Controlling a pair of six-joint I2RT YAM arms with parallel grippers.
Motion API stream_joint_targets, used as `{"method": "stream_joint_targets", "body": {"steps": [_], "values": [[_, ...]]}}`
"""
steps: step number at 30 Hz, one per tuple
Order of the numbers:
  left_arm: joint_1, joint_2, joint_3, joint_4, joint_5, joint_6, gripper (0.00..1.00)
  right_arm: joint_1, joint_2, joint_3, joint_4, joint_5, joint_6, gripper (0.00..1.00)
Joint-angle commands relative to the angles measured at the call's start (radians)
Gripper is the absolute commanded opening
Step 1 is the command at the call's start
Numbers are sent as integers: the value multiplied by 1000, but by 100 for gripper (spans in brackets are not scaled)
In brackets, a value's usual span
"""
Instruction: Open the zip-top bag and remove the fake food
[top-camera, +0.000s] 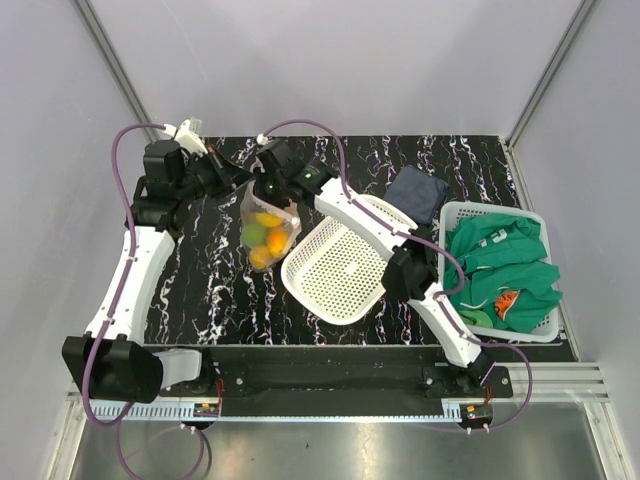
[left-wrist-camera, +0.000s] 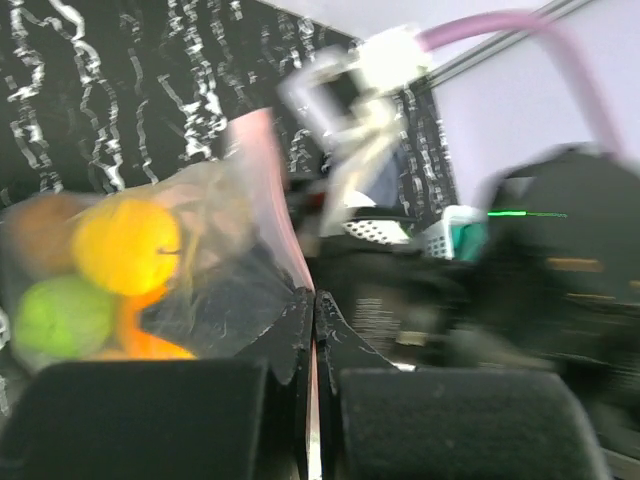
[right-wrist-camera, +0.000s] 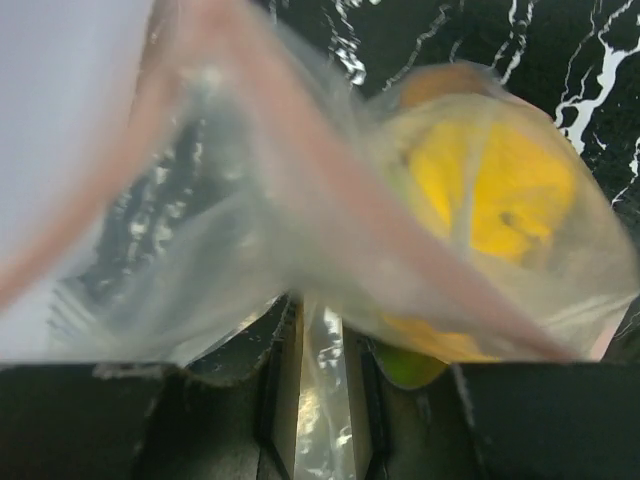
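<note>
The zip-top bag (top-camera: 268, 228) hangs above the dark marbled table, held at its top by my left gripper only. My left gripper (top-camera: 241, 184) is shut on the bag's pinkish zip strip (left-wrist-camera: 272, 215), which runs down between its closed fingertips (left-wrist-camera: 314, 312). My right gripper (top-camera: 276, 199) is part open at a fold of the clear plastic (right-wrist-camera: 322, 340) on the other side of the mouth. The fake food sits inside the bag: a yellow piece (left-wrist-camera: 125, 245), a green round one (left-wrist-camera: 60, 315) and an orange piece (left-wrist-camera: 150, 342). The right wrist view shows the yellow piece (right-wrist-camera: 500, 190) and the green one (right-wrist-camera: 410, 365) through the film.
An oval white mesh basket (top-camera: 340, 265) lies tilted just right of the bag, under the right arm. A dark blue folded cloth (top-camera: 415, 192) lies at the back right. A rectangular white basket (top-camera: 455, 215) at the far right holds green clothing (top-camera: 500, 265).
</note>
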Motion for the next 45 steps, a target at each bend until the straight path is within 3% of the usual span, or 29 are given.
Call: {"method": "stream_joint_targets", "body": {"steps": [1, 9, 18, 27, 35, 39, 43, 45], "values": [[-5, -13, 46, 124, 69, -64, 0, -3, 44, 1, -12, 57, -48, 30], [-5, 38, 48, 137, 45, -57, 0, -6, 31, -79, -32, 80, -88, 32], [-5, 45, 3, 157, 28, -57, 0, -6, 24, -179, -37, 24, -113, 43], [-5, 38, -87, 184, 14, -57, 0, -6, 44, -258, 37, -38, -93, 66], [-5, 29, -139, 189, 2, -40, 0, -6, 67, -298, 103, -102, -51, 78], [-5, 24, -150, 186, -3, -31, 0, -6, 59, -309, 115, -87, -51, 77], [-5, 13, -141, 157, -20, 5, 0, -9, 18, -304, 115, -58, -64, 66], [-5, 12, -133, 141, -24, 18, 0, -9, -15, -292, 115, -44, -65, 55]]}}
